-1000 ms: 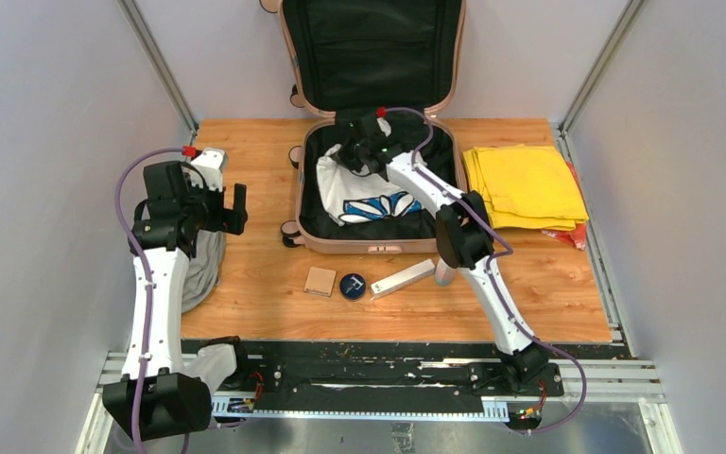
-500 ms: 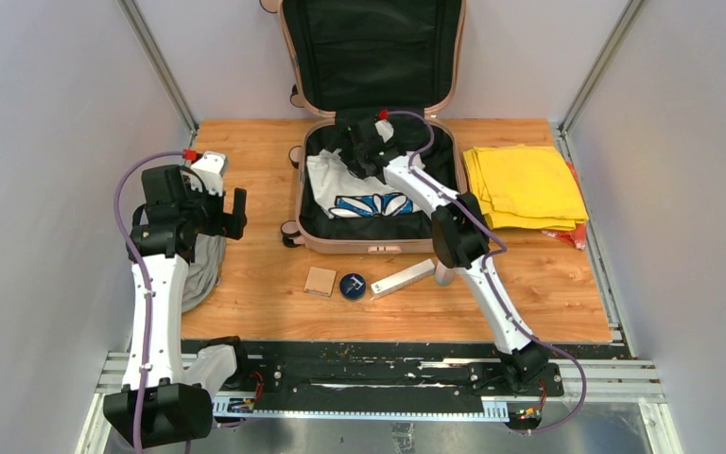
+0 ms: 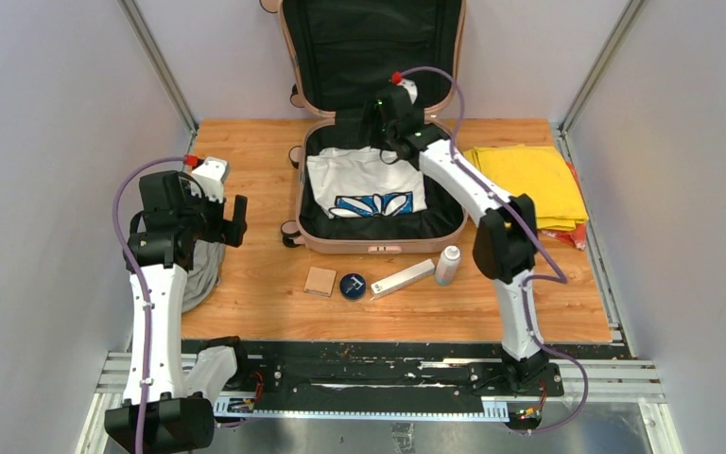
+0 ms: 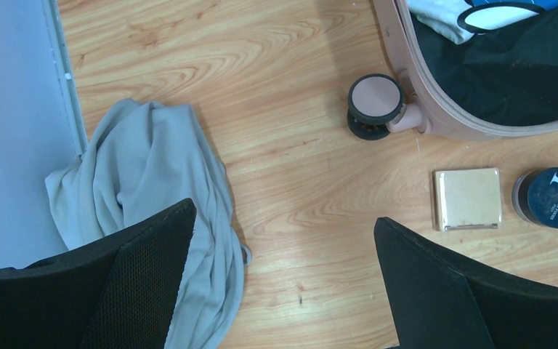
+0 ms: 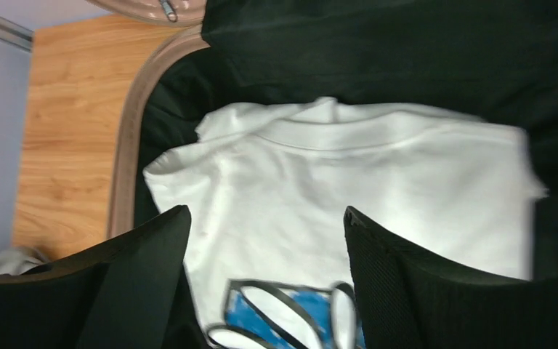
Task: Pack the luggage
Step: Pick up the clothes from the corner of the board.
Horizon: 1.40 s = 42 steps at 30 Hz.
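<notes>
luggage (image 3: 378, 248) lies open at the back middle of the tabletop (image 3: 246, 151). its lid (image 3: 373, 47) stands upright against the rear wall, black lining showing. inside the lower shell a white shirt (image 3: 364, 184) with a blue and black print lies spread flat, collar toward the far end. it fills the left and middle of the compartment, with black lining showing around it on the right and near sides.

right tool (image 5: 265, 214) hovers over the far edge of the shell, above the shirt's collar end, jaws wide apart with nothing between them. left tool (image 4: 283, 211) hangs over the left part of the tabletop, jaws spread wide and gripping nothing, partly above a crumpled grey cloth (image 4: 152, 189) that lies against the left wall. a wheel (image 4: 374, 105) sits at the shell's near left corner.

in front of the luggage, in a row on the wood, lie a tan square pad (image 3: 319, 281), a dark round tin (image 3: 351, 286), a long pale box (image 3: 403, 278) and a small white bottle (image 3: 447, 265). to the right of the luggage lies a stack of folded yellow cloth (image 3: 525, 184), with something red (image 3: 575, 235) peeking out beneath it.
</notes>
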Tool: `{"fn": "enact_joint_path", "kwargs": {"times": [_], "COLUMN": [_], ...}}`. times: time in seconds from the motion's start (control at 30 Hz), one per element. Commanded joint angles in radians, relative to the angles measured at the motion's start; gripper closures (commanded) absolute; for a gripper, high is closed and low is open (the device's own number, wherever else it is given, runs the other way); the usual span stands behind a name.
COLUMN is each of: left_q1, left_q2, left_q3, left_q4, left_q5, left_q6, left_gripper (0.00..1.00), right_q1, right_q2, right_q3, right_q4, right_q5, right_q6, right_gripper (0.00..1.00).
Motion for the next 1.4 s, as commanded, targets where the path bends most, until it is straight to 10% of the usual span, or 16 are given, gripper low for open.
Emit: {"fn": "enact_joint_path", "kwargs": {"times": [0.0,0.23,0.33,0.53,0.9,1.37], "left_q1": [0.008,0.008,0.008,0.008,0.008,0.008], "left_q2": [0.005,0.038,0.050,0.053,0.043,0.059], "left_q3": [0.027,0.049,0.054,0.064,0.074,0.067], "left_q4": [-0.036,-0.053,-0.053,-0.053,-0.057,-0.059], "left_q5": [0.029,0.035,0.034,0.049,0.081,0.066], "left_q6": [0.021,0.031,0.030,0.013,-0.022,-0.021], "left_gripper": [0.00,0.00,0.00,0.00,0.00,0.00], "right_q1": [-0.015,-0.120,-0.247,-0.429,-0.446,-0.446], "right_q2": [-0.204,-0.502,-0.523,-0.418,0.007,0.209], "right_q3": [-0.154,-0.396,-0.398,-0.335,0.056,0.148], "right_q4": [-0.090,-0.242,-0.398,-0.544,-0.713,-0.717], "right_q5": [0.153,0.297,0.310,0.243,0.239,0.162], "right_q6": [-0.311,-0.310,-0.184,-0.113,-0.147,-0.197], "right_gripper": [0.14,0.00,0.21,0.16,0.02,0.00]}}
